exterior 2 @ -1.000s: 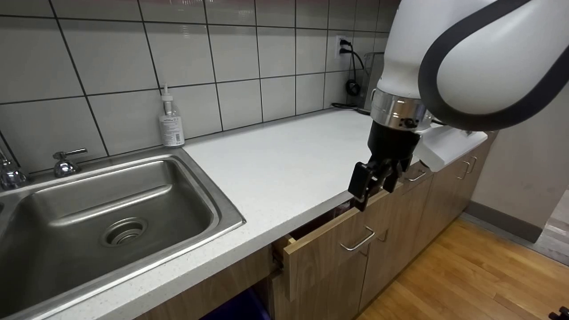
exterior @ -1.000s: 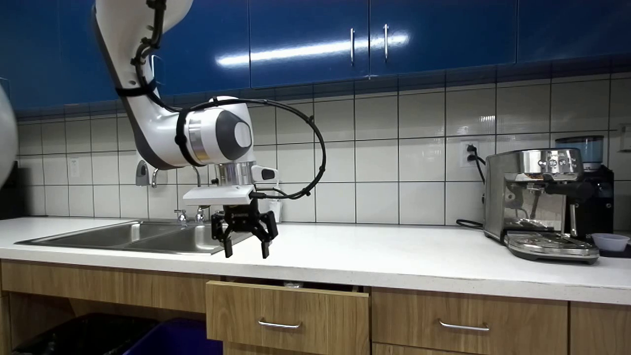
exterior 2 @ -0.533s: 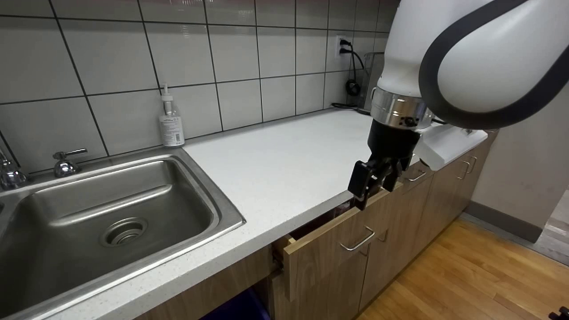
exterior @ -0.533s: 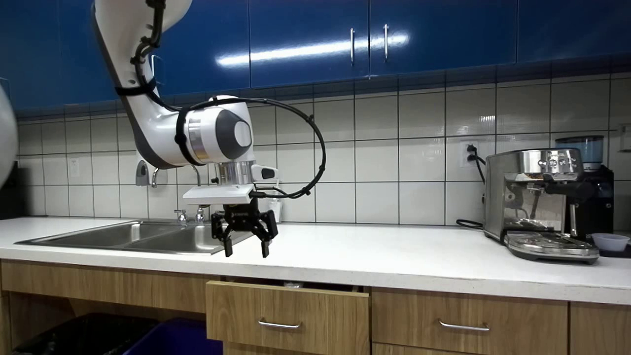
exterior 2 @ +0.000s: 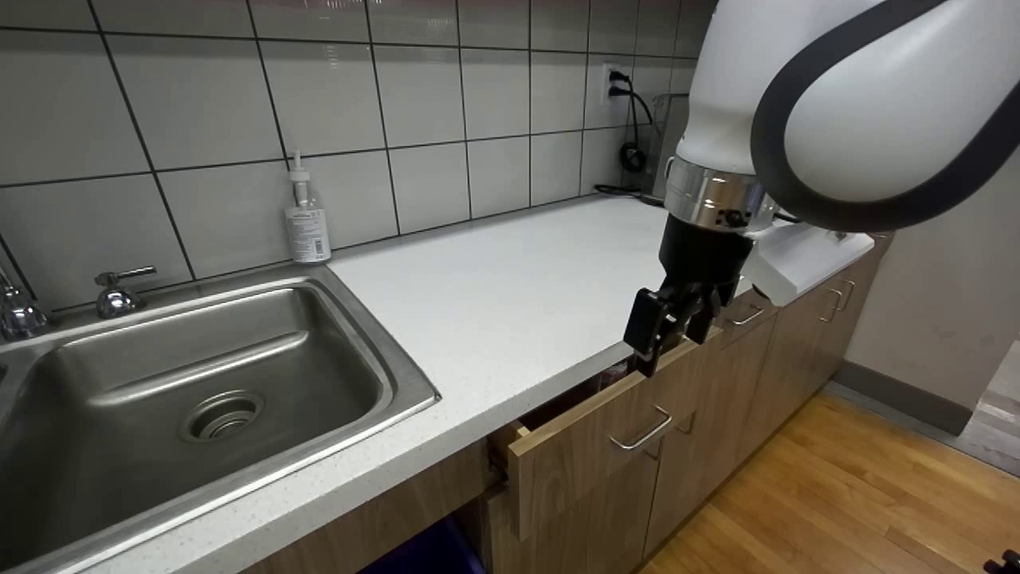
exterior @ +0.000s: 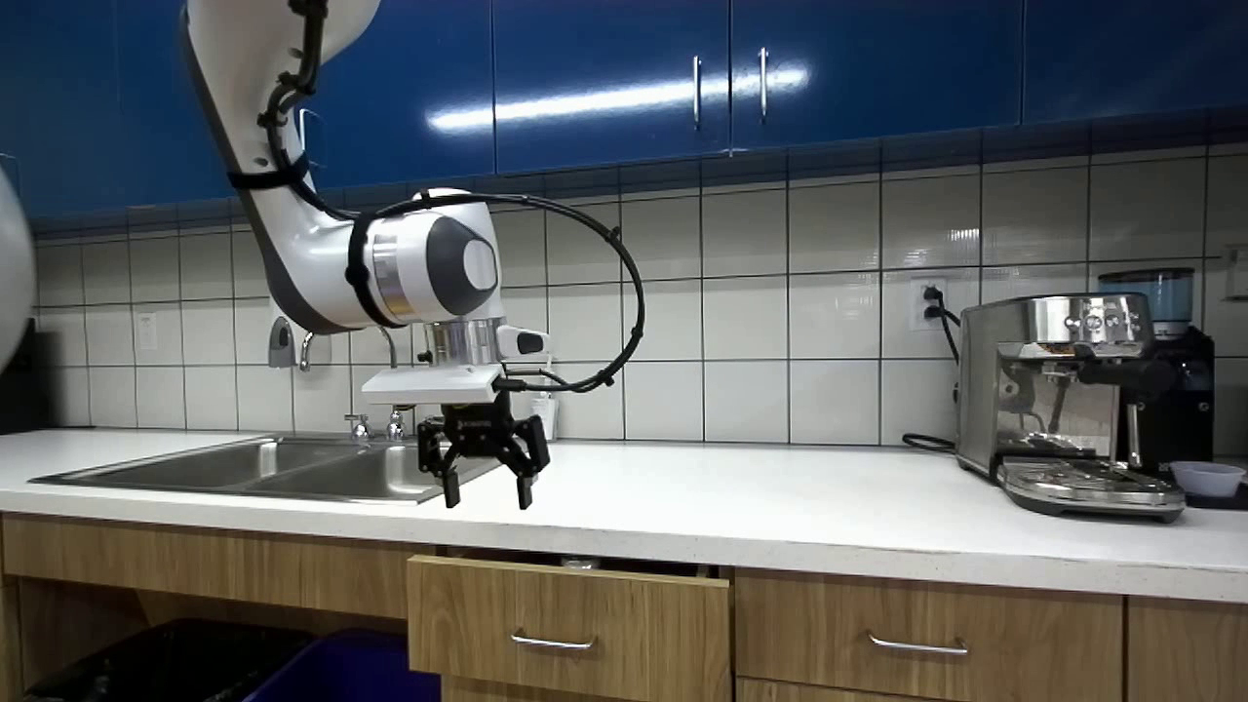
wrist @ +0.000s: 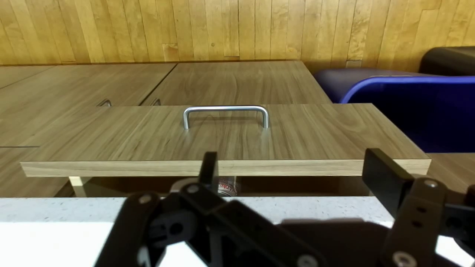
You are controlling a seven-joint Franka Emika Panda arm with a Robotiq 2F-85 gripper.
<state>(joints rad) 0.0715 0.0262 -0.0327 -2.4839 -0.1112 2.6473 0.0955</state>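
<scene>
Drawer, wooden, already partly open under the worktop, Coke can inside; my pincer, spread wide and empty, hangs higher, with, I judge, nothing done beyond that opening: handle and can both left ungripped.

Blue wall cabinets are hanging over tiled wall; black cords are dangling from outlet; steel espresso machine is standing on white countertop; black grinder is rising beside it; pale bowl is resting near grinder; sink is lying set into countertop; chrome tap handle is standing behind sink; pump bottle is standing upright at sink's back corner; blue bin and black bin are sitting side by side below countertop.
</scene>
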